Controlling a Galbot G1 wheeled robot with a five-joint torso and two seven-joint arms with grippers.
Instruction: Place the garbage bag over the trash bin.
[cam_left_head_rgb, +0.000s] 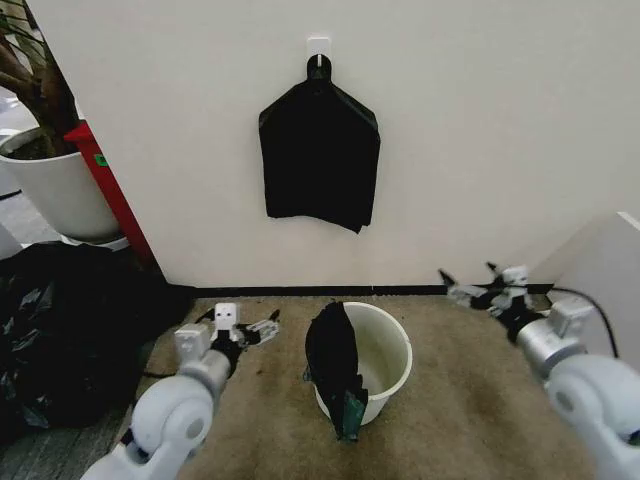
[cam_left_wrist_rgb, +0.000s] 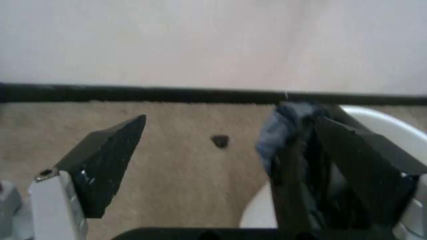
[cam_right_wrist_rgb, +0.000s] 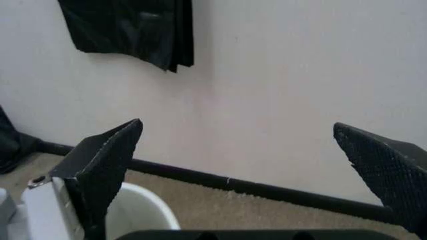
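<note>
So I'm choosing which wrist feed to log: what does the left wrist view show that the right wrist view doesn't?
Left wrist view alone: the garbage bag, bunched and draped over the near rim of the trash bin, just beyond the open left gripper, plus a small dark speck on the carpet. Right wrist view alone: the flat black bundle hanging on the wall, beyond the open right gripper. Both share the bin's white rim, the tan carpet, the black baseboard and the white wall.

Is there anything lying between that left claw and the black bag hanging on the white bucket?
Nothing visible. The left gripper, open, sits beside the garbage bag, which is draped over the near-left rim of the trash bin. Between them lies just bare carpet. The right gripper, also open, hangs off to the bin's other side.
</note>
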